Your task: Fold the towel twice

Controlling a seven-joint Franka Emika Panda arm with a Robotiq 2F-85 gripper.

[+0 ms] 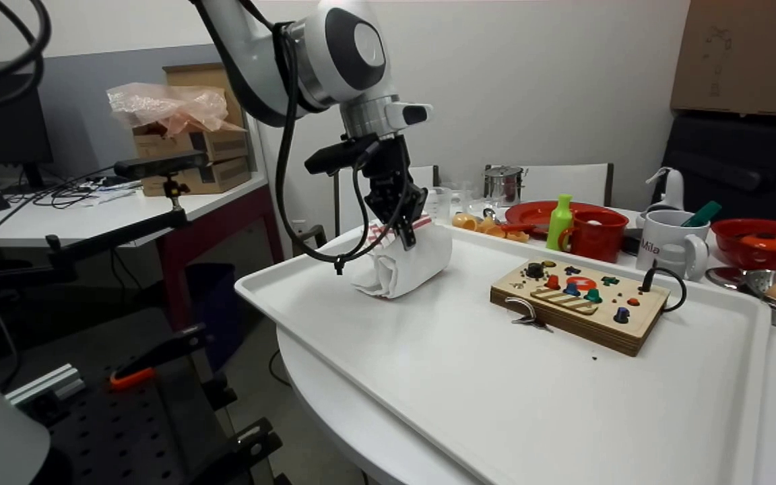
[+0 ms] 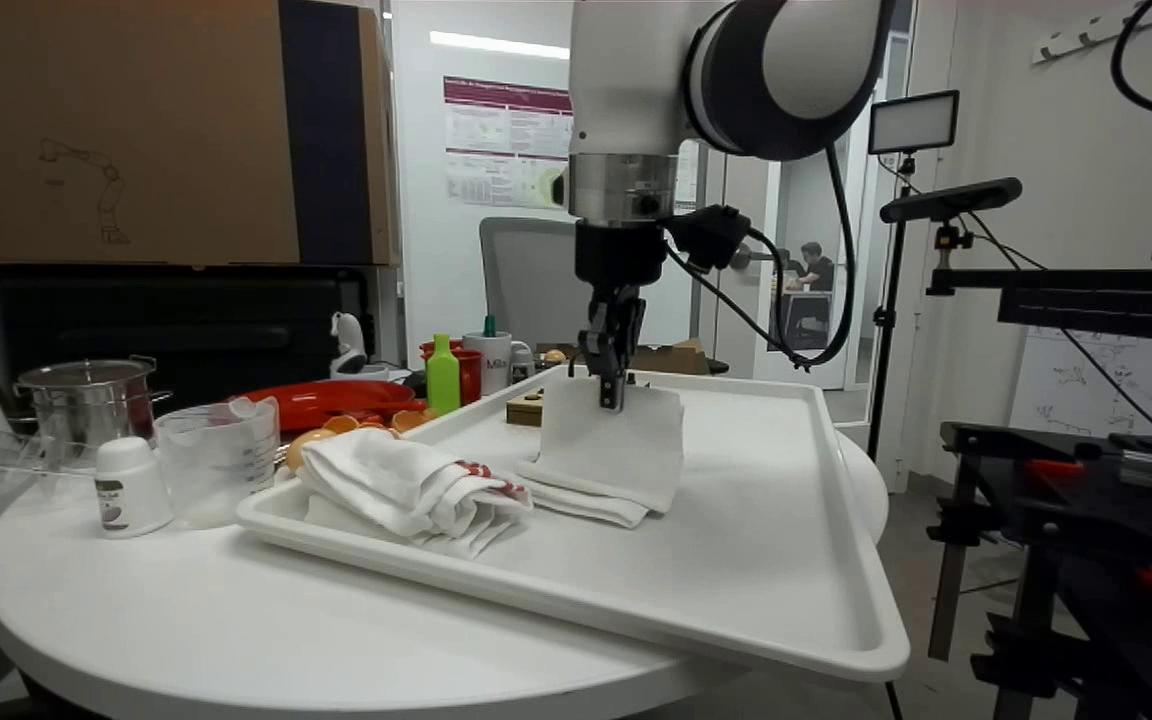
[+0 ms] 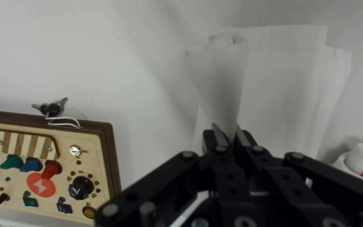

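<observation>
The white towel lies partly folded on the white tray (image 1: 496, 384), and one part of it stands raised. It shows in both exterior views (image 1: 418, 263) (image 2: 636, 455) and in the wrist view (image 3: 279, 88). No red stripes show clearly on its visible part. My gripper (image 2: 613, 392) is shut on the raised part, well above the tray; it shows also in an exterior view (image 1: 405, 239). In the wrist view a narrow pinch of cloth runs between the fingertips (image 3: 225, 127). The lower layers lie flat under the raised part.
A bunched white cloth with red stripes (image 2: 406, 490) lies beside the towel at the tray's corner. A wooden toy board (image 1: 580, 303) with keys stands on the tray. A green bottle (image 1: 560, 222), a red mug (image 1: 597, 236) and a white mug (image 1: 671, 242) stand beyond the rim.
</observation>
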